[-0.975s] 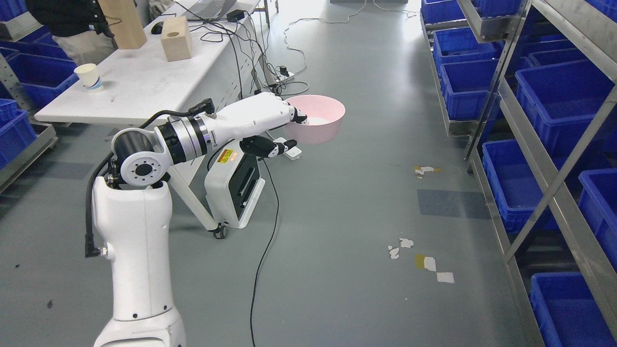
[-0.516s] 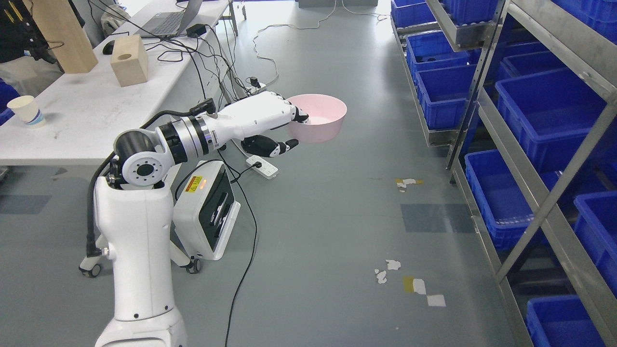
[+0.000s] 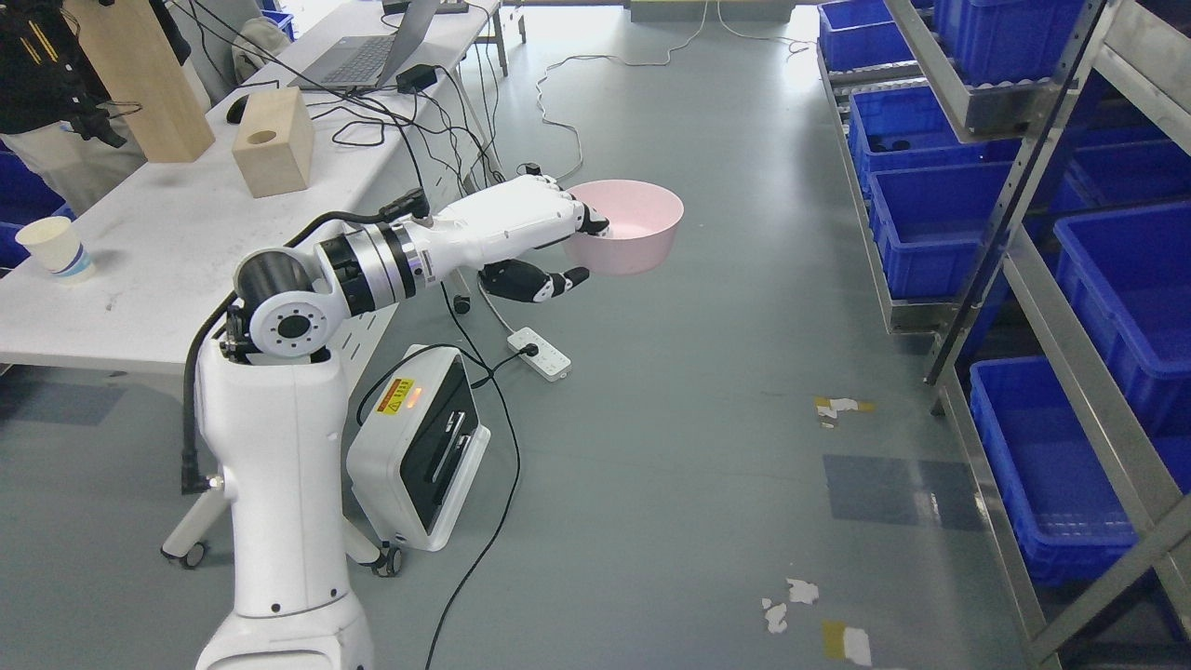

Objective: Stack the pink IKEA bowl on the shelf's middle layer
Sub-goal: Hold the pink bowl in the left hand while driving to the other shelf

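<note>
The left robot hand (image 3: 535, 228) reached out from the left side and held the pink bowl (image 3: 625, 226) by its near rim. Its fingers (image 3: 588, 220) curled over the edge and down into the bowl, and the thumb (image 3: 540, 281) stuck out under it. The bowl was up in the air over the grey floor (image 3: 670, 447), open side up, and looked empty inside (only a pale shine showed at the bottom). It was not on the shelf; the shelf (image 3: 1033, 270) stood well apart from it along the right side, a metal rack with slanted legs. Blue bins (image 3: 930, 228) sat in rows on the shelf, high and low.

The white arm (image 3: 279, 447) rose from the bottom edge and bent at a round joint toward the bowl. The right arm did not show.

On the left stood a white table (image 3: 158, 251). On it were a paper cup (image 3: 54, 249), a small wooden block with a hole (image 3: 272, 149), a taller wooden block (image 3: 149, 79), a laptop (image 3: 368, 51) and many black cables. A person (image 3: 42, 93) in dark clothes stood behind the table at the top left corner.

On the floor beside the arm was a white box with a yellow label and a small orange light. A white power strip (image 3: 540, 352) lay near it, below the bowl. Bits of torn tape (image 3: 842, 407) were stuck on the floor farther right.
</note>
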Tool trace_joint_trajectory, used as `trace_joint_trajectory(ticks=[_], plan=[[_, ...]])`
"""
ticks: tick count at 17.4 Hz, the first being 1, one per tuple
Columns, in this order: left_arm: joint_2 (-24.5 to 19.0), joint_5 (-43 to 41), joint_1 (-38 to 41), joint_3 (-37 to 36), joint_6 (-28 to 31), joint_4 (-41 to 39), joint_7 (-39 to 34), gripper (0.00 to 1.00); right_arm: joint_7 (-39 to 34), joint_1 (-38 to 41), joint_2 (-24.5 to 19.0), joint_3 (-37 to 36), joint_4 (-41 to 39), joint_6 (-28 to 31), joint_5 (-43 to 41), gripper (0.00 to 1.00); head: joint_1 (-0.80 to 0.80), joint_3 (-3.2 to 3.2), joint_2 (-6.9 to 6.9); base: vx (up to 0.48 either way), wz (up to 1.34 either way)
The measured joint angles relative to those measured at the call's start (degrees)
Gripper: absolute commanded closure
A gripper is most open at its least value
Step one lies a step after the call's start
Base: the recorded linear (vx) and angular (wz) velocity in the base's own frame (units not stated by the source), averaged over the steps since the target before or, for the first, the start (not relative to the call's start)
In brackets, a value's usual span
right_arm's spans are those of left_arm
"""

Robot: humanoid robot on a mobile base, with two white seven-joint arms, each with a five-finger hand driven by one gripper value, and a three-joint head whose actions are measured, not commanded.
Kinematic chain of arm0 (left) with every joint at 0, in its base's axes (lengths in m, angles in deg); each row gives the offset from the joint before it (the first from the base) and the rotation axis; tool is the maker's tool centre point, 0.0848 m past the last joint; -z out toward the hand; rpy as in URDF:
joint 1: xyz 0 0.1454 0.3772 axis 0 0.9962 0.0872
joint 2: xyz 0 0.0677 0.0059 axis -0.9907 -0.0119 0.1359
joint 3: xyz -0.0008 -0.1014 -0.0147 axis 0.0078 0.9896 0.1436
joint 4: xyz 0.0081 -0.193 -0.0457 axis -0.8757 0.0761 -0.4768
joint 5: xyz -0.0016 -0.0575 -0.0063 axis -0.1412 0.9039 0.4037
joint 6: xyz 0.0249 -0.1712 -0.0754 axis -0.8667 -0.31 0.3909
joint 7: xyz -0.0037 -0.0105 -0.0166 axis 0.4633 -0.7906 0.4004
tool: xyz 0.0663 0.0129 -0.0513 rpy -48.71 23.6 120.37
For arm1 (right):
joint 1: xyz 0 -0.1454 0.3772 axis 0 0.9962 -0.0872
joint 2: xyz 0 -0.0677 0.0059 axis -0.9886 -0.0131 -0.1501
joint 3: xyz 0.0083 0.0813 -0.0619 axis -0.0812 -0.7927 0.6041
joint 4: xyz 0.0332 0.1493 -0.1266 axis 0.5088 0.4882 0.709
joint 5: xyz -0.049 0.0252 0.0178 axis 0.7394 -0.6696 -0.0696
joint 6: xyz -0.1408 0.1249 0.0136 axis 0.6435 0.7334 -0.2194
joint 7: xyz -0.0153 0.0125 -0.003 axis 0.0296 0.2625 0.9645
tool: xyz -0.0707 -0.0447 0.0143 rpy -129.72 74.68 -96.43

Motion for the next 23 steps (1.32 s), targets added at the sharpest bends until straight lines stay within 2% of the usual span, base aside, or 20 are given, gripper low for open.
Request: trace_joint_trajectory(ticks=[15,23], plan=[[1.0,-1.7,-1.2,-2.1,0.5,0.4,-1.1,0.97,0.0,0.0,0.0,0.0,0.0,0.0,0.0,0.0,0.0,0.0,0.0,0.211,-0.01],[1.2,-1.6,-1.0,-3.0,0.6,0.4,-2.2,0.97,0.0,0.0,0.0,0.0,0.0,0.0,0.0,0.0,0.0,0.0,0.0,0.058,-0.14]])
